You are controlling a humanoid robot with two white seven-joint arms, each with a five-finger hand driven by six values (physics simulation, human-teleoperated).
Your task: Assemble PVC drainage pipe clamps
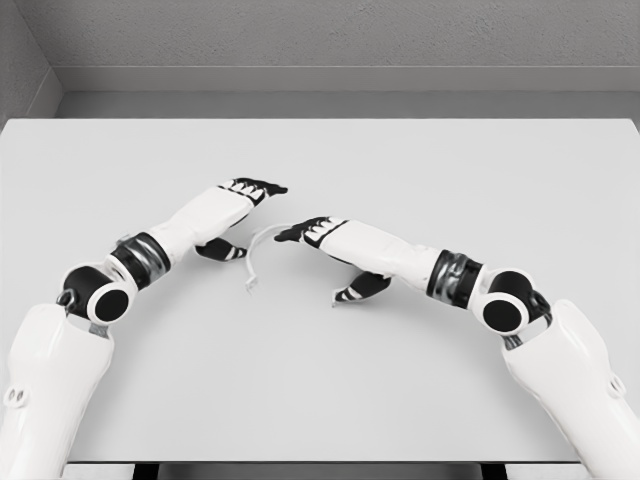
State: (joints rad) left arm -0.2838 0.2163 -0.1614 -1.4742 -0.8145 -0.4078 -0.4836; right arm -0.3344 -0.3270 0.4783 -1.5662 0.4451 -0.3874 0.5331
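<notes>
A thin white curved pipe clamp (pixel 258 252) lies on the white table (pixel 320 380), between my two hands. My left hand (pixel 250 195) hovers just up and left of it, fingers extended forward, thumb hanging down near the clamp's left side. My right hand (pixel 310 235) reaches in from the right, its black fingertips (pixel 290 234) at the clamp's upper end, thumb lowered toward the table. Neither hand visibly grips the clamp. No other pipe parts show.
The table's far edge (pixel 320 120) meets a grey wall behind. Its front edge runs along the bottom of the view. Both forearms cross the table's middle.
</notes>
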